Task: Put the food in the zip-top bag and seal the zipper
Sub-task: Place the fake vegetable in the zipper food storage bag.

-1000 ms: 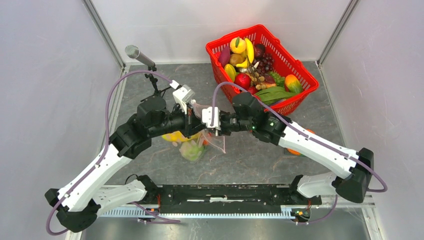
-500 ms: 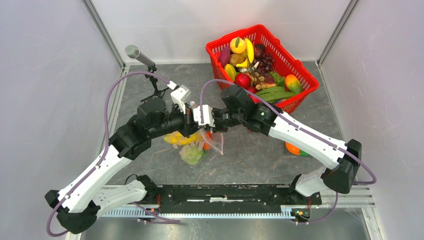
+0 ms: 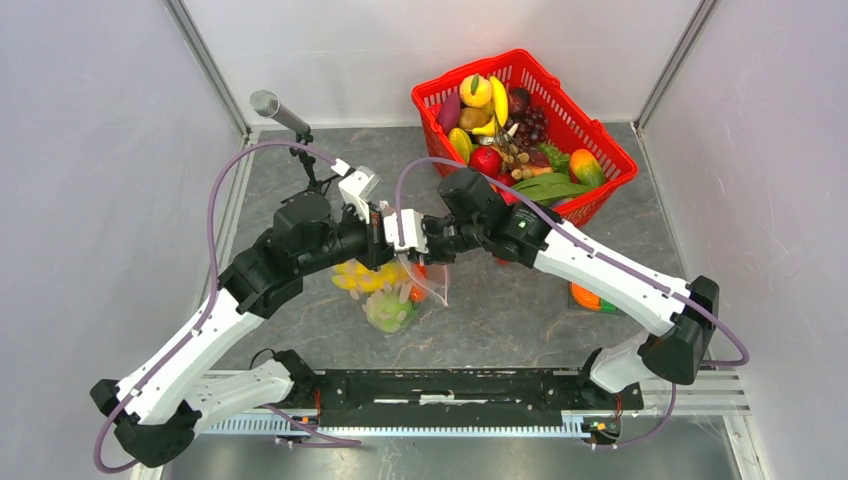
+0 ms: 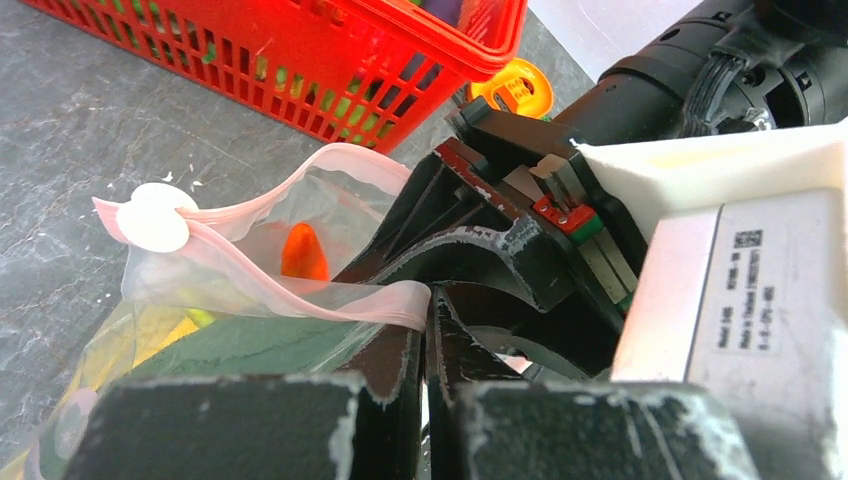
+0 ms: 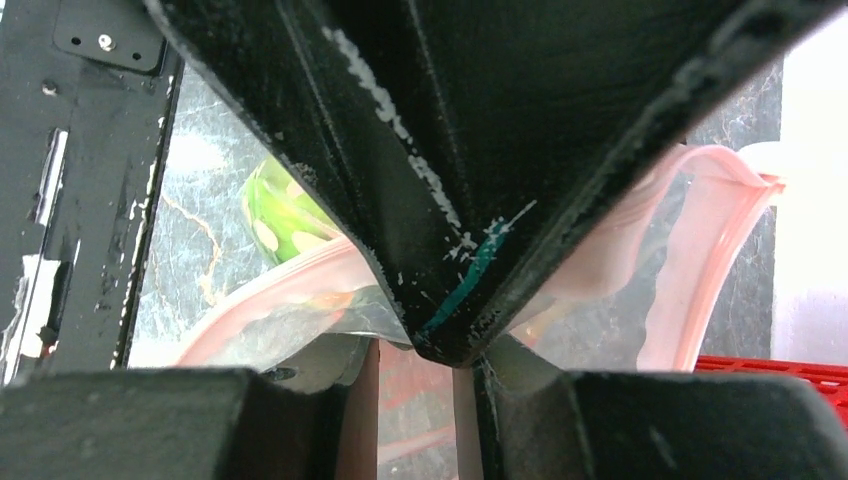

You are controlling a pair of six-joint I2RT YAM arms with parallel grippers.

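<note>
worktop (image 3: 500, 320): grey, veined like stone, flat; bare stretch between bag and near edge.
basket (image 4: 300, 70): red plastic mesh, rigid, far right corner, well apart from bag.
bag (image 4: 240, 255): thin clear film, crumpled, hung mid-worktop under both grippers, mouth up, long axis dropping toward worktop.
food (image 3: 380, 295): glossy toys inside bag: yellow bananas (image 3: 362, 278), pale green cauliflower (image 3: 388, 312), orange carrot (image 4: 303, 252).
zipper (image 4: 262, 285): pale pink strip, partly gaping in a loop.
left gripper (image 4: 428, 330): clamped tight on zipper.
right gripper (image 5: 425, 370): slightly open at zipper, just beside left gripper.
</note>
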